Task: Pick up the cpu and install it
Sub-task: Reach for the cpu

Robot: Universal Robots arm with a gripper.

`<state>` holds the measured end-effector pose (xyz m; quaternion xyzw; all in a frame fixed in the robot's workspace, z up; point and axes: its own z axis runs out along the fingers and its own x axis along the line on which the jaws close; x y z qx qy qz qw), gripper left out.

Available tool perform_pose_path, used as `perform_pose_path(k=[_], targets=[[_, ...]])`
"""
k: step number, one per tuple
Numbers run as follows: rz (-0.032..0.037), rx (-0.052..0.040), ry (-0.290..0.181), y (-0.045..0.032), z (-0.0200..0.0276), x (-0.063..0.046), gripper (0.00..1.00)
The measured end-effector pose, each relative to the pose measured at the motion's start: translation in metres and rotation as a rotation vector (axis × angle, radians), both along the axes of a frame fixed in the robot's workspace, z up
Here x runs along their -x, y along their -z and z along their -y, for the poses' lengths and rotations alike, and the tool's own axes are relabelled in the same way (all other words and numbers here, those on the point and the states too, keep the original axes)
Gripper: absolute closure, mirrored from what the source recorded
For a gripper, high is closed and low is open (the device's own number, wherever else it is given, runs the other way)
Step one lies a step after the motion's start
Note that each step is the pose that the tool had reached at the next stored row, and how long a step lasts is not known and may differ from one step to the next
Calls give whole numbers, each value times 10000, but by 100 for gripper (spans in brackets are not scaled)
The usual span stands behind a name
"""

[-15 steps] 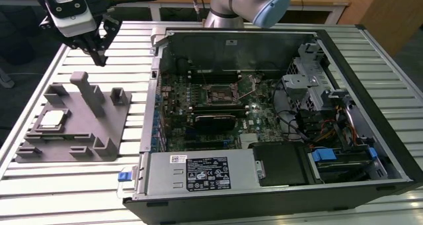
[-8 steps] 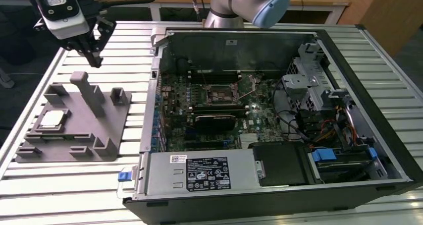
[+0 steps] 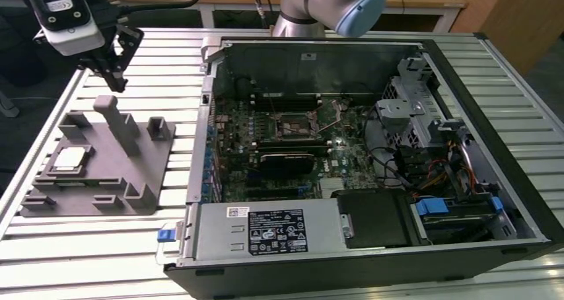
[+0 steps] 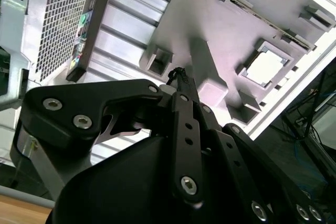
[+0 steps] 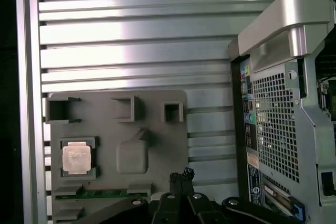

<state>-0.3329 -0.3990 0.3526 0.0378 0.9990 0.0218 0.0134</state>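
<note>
My gripper (image 3: 116, 83) hangs over the tray (image 3: 150, 181), fingers pressed together, empty. The cpu (image 5: 76, 157) lies flat in its square pocket near the tall post (image 3: 119, 125). For a clean pick I'd centre over it, clear that post and grip opposite edges.

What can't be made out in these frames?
- First wrist view: part of the grey tray is hidden behind the hand and cut off by the frame edge.
- Second wrist view: the cpu top is washed out by glare; no surface detail.
- Exterior view: the motherboard socket is too small to tell if empty; the arm is cut off by the top edge.
</note>
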Motion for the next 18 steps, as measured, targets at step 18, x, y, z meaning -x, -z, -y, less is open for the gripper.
perform_pose_path(k=[18], targets=[[-1,0,1,93,0,347,89]])
